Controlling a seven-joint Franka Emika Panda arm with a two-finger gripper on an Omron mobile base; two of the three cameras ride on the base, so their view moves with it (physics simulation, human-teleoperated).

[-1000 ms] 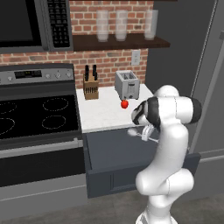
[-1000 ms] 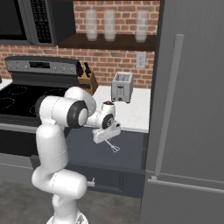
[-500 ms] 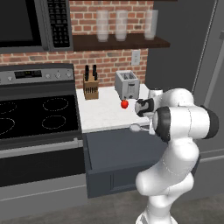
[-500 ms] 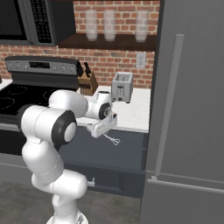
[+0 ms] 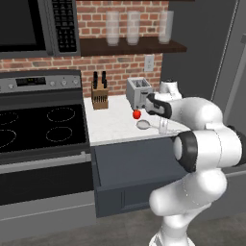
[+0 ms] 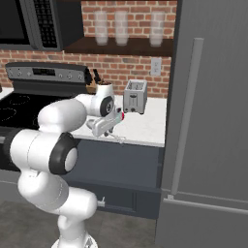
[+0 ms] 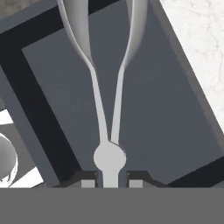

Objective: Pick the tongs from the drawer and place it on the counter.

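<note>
Tongs (image 7: 107,109) gripped just behind the round hinge by the fingers (image 7: 89,183), which are clenched there. In hand view the two thin arms run up and away from the grip and widen into spoon-shaped tips near the top edge. Below the tongs in that view: the open drawer (image 7: 144,109), dark grey inside, with the white tabletop (image 7: 201,39) at upper right.

Left base view: tongs (image 5: 153,126) held above the front edge of the tabletop (image 5: 113,127), spoon end pointing left, close to a small red fruit (image 5: 136,114). Whether the spoon end touches the surface I cannot tell. Drawer (image 5: 137,168) pulled out under the tabletop edge, front panel facing the base.

Gripper (image 5: 164,128) hangs off a forearm stretched roughly level out over the drawer toward the tabletop. Elbow bent sharply, big white joint bulging at right, lower links rising from the base at bottom right. Right base view: gripper (image 6: 115,138) angled down and right, wrist well away from the shoulder, tongs (image 6: 118,139) a thin sliver at the tabletop (image 6: 140,127) edge above the drawer (image 6: 126,169).

Around it: toaster (image 5: 139,92) at the back of the tabletop, knife block (image 5: 99,93) left of it, black stovetop (image 5: 41,127) further left, grey fridge (image 6: 213,121) on the right.
</note>
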